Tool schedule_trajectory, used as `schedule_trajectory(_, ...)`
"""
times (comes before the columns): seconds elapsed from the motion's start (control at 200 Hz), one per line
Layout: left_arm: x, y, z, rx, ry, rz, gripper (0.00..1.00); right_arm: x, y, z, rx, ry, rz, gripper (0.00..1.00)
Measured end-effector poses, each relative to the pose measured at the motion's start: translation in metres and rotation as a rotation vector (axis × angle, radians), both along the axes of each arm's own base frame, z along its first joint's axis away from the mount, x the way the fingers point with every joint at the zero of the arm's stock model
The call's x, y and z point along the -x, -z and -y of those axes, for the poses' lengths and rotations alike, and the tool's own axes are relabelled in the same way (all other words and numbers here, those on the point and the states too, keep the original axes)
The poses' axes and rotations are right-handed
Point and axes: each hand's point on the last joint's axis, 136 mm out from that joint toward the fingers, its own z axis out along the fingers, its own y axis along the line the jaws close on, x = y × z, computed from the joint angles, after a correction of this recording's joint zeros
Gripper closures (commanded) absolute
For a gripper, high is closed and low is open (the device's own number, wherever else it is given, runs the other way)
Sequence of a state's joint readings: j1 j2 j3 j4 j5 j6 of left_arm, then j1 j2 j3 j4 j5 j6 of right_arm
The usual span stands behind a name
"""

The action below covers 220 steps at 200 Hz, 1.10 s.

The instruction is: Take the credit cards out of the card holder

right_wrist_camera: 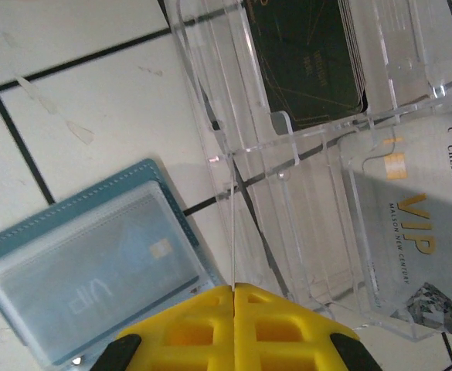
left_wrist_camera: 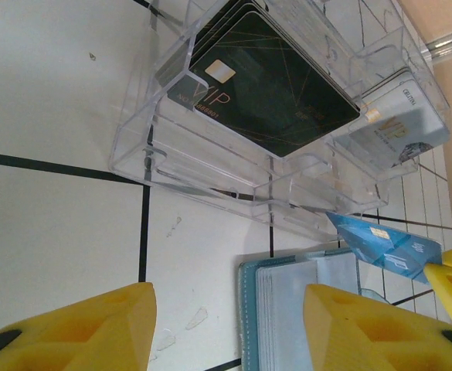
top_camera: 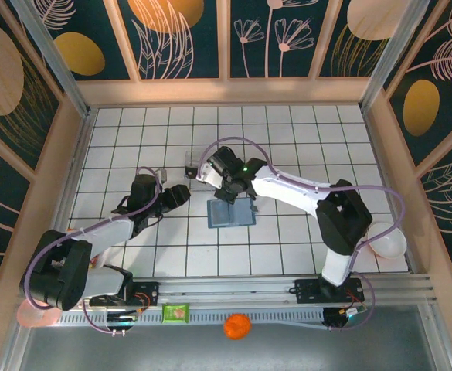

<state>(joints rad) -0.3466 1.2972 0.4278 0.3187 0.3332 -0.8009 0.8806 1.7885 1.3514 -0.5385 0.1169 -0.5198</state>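
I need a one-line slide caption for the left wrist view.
Left gripper open near the card holder; right gripper holds a blue credit card by the clear tray of black cards.

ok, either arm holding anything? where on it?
Right gripper pinches the blue card by one end, jaws shut on it. Left gripper holds nothing.

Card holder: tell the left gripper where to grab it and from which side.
Pinch the card holder by its teal border nearest the left gripper, coming from above. It lies open and flat, sleeves up, so probably only that rim offers a lip; the right gripper, holding a blue card, is over the back edge.
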Motion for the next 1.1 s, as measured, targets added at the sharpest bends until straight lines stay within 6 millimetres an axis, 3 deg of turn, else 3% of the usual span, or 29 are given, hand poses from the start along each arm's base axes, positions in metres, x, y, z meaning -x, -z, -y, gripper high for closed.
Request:
schedule_trajectory(0.485, -0.002, 0.004, 0.000, -0.002, 0.000, -0.004, 0.48, -0.018, -0.009, -0.002, 0.050, -0.020, 0.143, 1.00)
schedule_trajectory(0.761, -0.002, 0.005, 0.000, -0.003, 0.000, -0.006, 0.47, -0.015, 0.002, 0.006, 0.089, -0.012, 0.145, 1.00)
schedule_trajectory(1.101, -0.002, 0.005, 0.000, -0.003, 0.000, -0.006, 0.48, -0.010, 0.008, 0.001, 0.110, -0.032, 0.156, 1.00)
